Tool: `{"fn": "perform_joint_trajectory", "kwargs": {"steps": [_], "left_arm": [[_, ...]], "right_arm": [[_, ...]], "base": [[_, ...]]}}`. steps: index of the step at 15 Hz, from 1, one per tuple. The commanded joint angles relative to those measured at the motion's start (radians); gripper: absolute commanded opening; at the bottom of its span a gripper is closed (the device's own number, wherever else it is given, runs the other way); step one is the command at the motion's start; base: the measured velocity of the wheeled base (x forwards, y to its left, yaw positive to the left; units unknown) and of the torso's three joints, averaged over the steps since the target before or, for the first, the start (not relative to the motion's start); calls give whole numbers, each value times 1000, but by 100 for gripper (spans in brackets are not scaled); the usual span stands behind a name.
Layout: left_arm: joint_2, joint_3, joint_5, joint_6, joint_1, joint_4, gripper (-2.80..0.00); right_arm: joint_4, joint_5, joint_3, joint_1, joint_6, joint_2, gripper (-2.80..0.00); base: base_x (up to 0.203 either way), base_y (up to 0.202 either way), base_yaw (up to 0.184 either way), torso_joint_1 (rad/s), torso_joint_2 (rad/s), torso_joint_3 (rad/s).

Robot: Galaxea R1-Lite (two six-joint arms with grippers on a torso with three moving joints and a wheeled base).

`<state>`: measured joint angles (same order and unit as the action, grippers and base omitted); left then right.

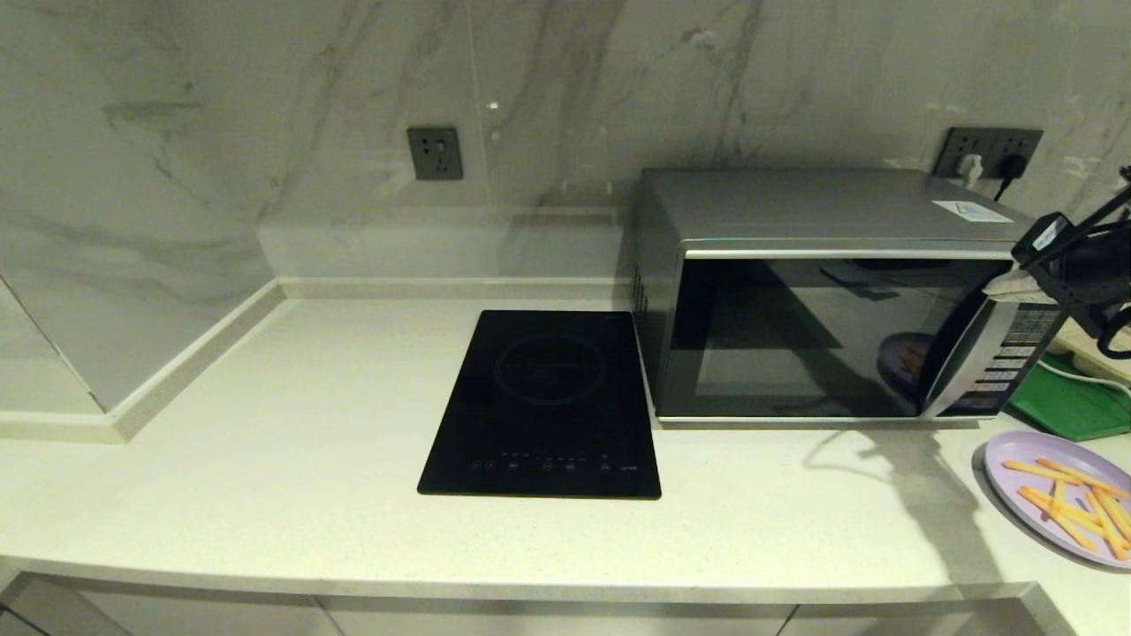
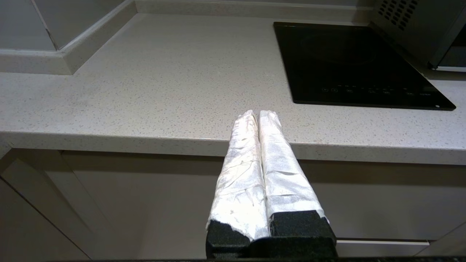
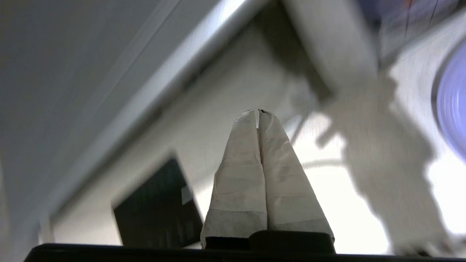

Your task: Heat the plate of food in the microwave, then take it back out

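The microwave (image 1: 822, 296) sits at the back of the table (image 1: 265, 495), w/ its dark glass door shut. The plate of food (image 1: 1065, 495) lies flat on the table in front of it & off to the robot's right, near the front edge. Its orange sticks are all on top, nothing spilled. It is back out, so the heating part looks done. A small purple spot low on the door glass looks like the plate's reflection, not a 2nd plate.

The right end effector (image 3: 259, 112) is up high by the microwave's top right corner, just by the button panel. Its two white-wrapped fingers (image 3: 240, 174) are pressed together, holding nothing. My guess: it is there bc it has just finished with the shut door & is moving away, & the door's free edge is on that side. Tips together make one firm poke or hook, good for a button or a door edge.

The left end effector (image 2: 257, 112) hangs low, by the table's front edge, left of the black hob (image 1: 543, 402). Its fingers (image 2: 242, 171) are also closed & empty. It looks parked, kept out of the way so the door could swing w/o a bump.

A green tray (image 1: 1074, 402) lies behind the plate, beside the microwave.
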<state>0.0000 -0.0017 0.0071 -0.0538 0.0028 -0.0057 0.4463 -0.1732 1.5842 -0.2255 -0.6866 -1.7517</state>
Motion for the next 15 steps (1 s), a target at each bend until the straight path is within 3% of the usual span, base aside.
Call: {"fn": "perform_joint_trajectory", "kwargs": {"steps": [1, 4, 8, 9, 11, 15], "left_arm": [[0, 0, 1, -1, 0, 0, -280], [0, 0, 1, -1, 0, 0, -280], [0, 0, 1, -1, 0, 0, -280], [0, 0, 1, -1, 0, 0, -280], [0, 0, 1, -1, 0, 0, -280], [0, 0, 1, -1, 0, 0, -280]], "right_arm": [[182, -86, -9, 0, 101, 120, -280], [379, -177, -26, 25, 276, 242, -280], [539, -200, -108, 271, 370, 464, -280], [575, -171, -117, 342, 376, 514, -280], [660, -13, -110, 452, 395, 609, -280], [842, 92, -92, 492, 387, 826, -280]], "base": [[0, 0, 0, 0, 0, 0], [0, 0, 0, 0, 0, 0], [0, 0, 0, 0, 0, 0], [0, 0, 0, 0, 0, 0], [0, 0, 0, 0, 0, 0], [0, 0, 0, 0, 0, 0]]}}
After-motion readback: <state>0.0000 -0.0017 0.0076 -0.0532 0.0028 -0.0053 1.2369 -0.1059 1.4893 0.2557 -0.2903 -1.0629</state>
